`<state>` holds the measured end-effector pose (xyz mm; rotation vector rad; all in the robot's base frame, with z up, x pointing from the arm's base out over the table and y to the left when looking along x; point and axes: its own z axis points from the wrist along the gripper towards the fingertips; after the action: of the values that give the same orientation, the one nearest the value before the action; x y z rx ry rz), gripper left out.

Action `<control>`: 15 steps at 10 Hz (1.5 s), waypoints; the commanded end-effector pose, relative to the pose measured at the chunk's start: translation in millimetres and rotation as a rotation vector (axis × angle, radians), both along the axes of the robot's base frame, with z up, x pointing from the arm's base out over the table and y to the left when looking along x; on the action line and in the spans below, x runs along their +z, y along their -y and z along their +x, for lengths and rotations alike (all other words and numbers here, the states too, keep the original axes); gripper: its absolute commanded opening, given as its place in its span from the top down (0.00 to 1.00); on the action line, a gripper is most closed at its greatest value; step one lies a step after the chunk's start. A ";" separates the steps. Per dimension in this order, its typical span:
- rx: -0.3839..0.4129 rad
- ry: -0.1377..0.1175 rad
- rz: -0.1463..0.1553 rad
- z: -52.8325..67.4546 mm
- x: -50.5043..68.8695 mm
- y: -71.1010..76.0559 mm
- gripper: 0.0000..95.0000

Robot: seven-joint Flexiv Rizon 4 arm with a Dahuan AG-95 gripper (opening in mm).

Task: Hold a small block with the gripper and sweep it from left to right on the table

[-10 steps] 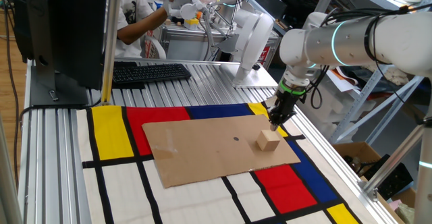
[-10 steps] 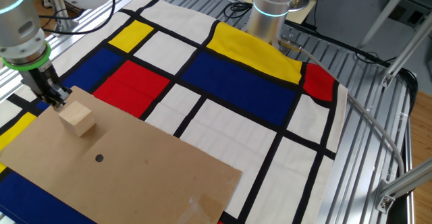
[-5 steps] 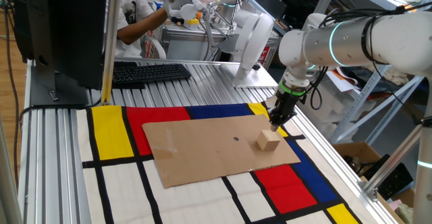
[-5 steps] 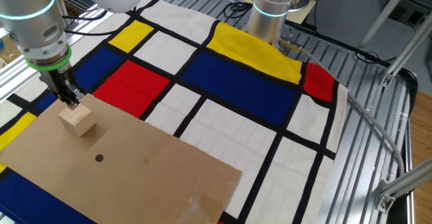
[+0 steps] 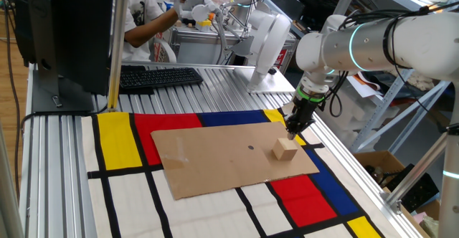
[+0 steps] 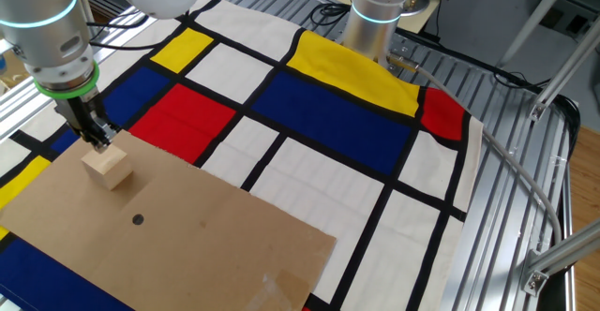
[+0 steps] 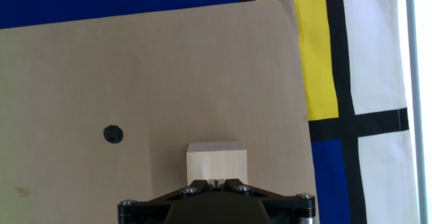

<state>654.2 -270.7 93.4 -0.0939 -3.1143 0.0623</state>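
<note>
Block (image 5: 285, 149) sits on the cardboard sheet (image 5: 215, 163), right of centre in one fixed view, near the sheet's right edge. In the other fixed view it lies at left (image 6: 105, 167), just above a small dark dot (image 6: 138, 220) on the sheet.

Claw (image 5: 292, 130) hangs just above the block, over its top in one fixed view; in the other fixed view (image 6: 97, 143) the tip is at the block's upper edge. Whether it touches cannot be told from either. In the hand view the claw (image 7: 217, 183) shows its fingers drawn together to a narrow slit, at the bottom of the frame, with the block (image 7: 216, 162) directly ahead of them. Nothing is held.

Handling, as a judgement: plain wooden cube, so stiff, light and not fragile. Smooth faces on smooth cardboard will likely slide easily and may twist if pushed off-centre. The block looks about as wide as the claw tip, so the fingers would need to spread before closing. Best hold: two opposite side faces, mid-height, fingers square to the faces, block centred between them.

The sheet lies on the coloured mat (image 5: 118, 141) on the desk (image 5: 208, 84). Sweep not yet begun.
</note>
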 end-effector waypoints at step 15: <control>-0.045 0.002 -0.006 1.6 -3.4 1.1 0.00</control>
<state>654.8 -271.7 89.9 -0.1634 -3.1138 0.0727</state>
